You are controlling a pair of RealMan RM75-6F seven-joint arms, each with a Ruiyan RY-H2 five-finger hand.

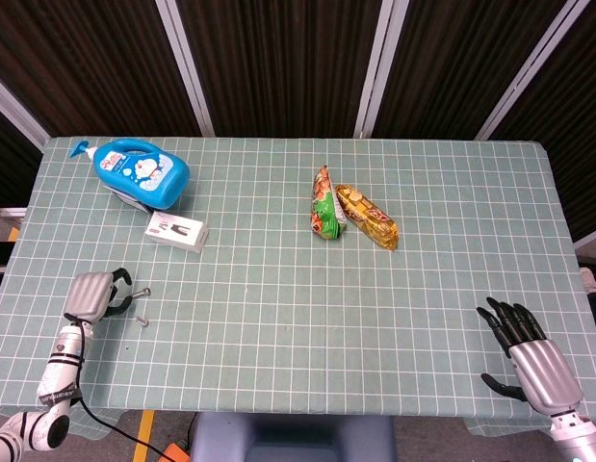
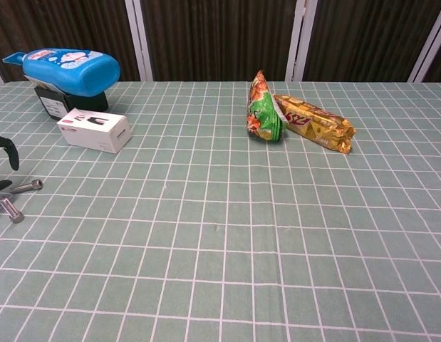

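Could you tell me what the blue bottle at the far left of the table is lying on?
The blue bottle lies on its side across a dark box. Only the box's front face shows; its top is covered by the bottle.

My head view looks steeply down from above on the whole surface (image 1: 278,318), out to the dark slatted wall beyond. My chest view sits low at the near edge, looking across, closer in. Both share the blue bottle (image 1: 139,170), the white box (image 1: 177,232) and the snack packs (image 1: 350,214).
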